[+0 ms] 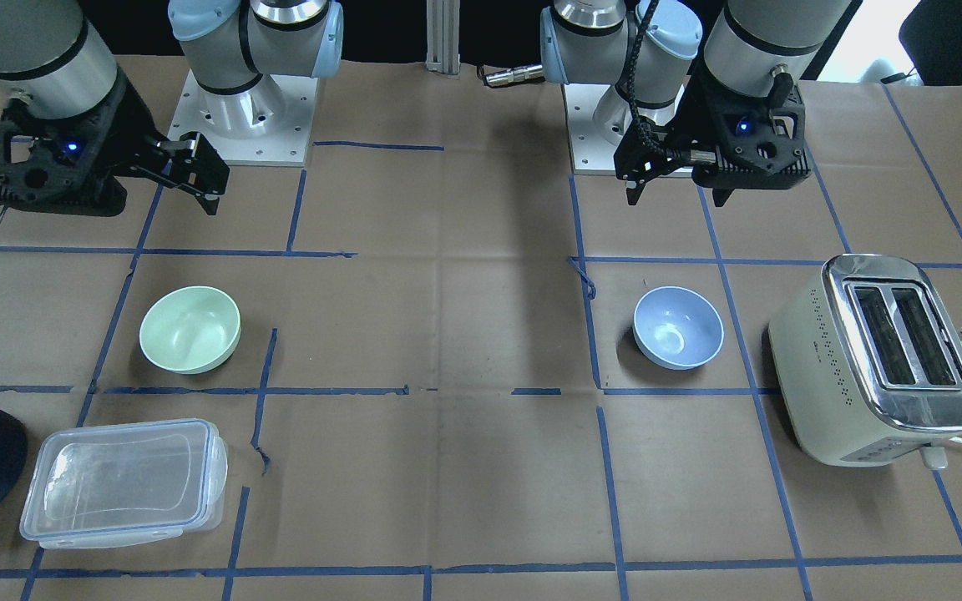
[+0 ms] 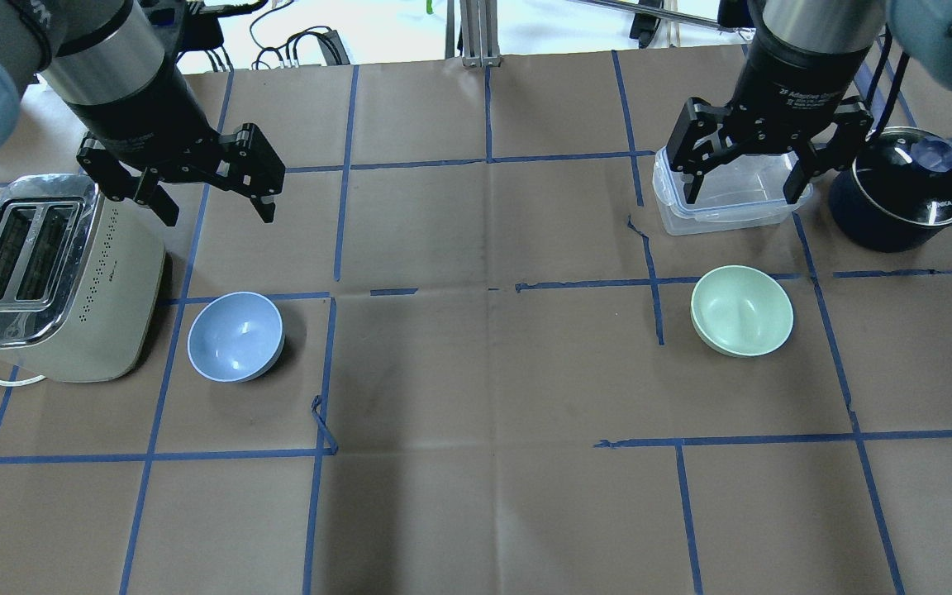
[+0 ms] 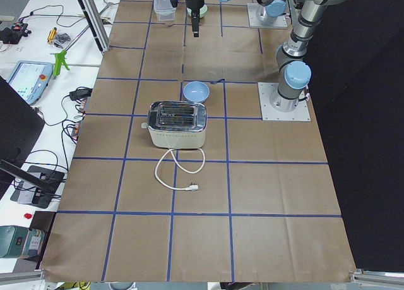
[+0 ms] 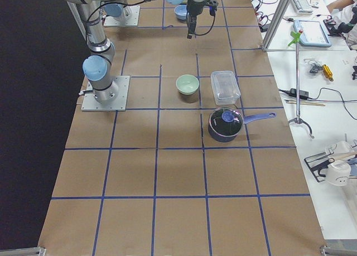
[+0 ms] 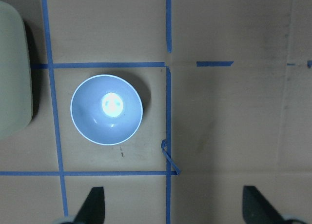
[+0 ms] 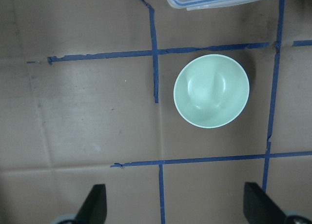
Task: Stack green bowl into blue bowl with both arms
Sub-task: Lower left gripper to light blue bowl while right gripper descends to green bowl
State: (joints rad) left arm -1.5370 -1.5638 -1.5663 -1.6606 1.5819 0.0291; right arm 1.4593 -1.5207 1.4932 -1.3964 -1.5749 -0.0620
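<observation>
The mint-green bowl (image 2: 742, 311) sits upright and empty on the right half of the table; it also shows in the front view (image 1: 189, 329) and the right wrist view (image 6: 211, 91). The light blue bowl (image 2: 235, 336) sits upright and empty on the left half, beside the toaster; it also shows in the front view (image 1: 678, 326) and the left wrist view (image 5: 107, 109). My left gripper (image 2: 216, 207) hangs open and empty above the table, behind the blue bowl. My right gripper (image 2: 740, 194) hangs open and empty above the table, behind the green bowl.
A cream and chrome toaster (image 2: 46, 273) stands just left of the blue bowl, its cord trailing off. A clear lidded container (image 2: 691, 216) lies beyond the green bowl. A dark blue pot (image 2: 902, 198) stands at the far right.
</observation>
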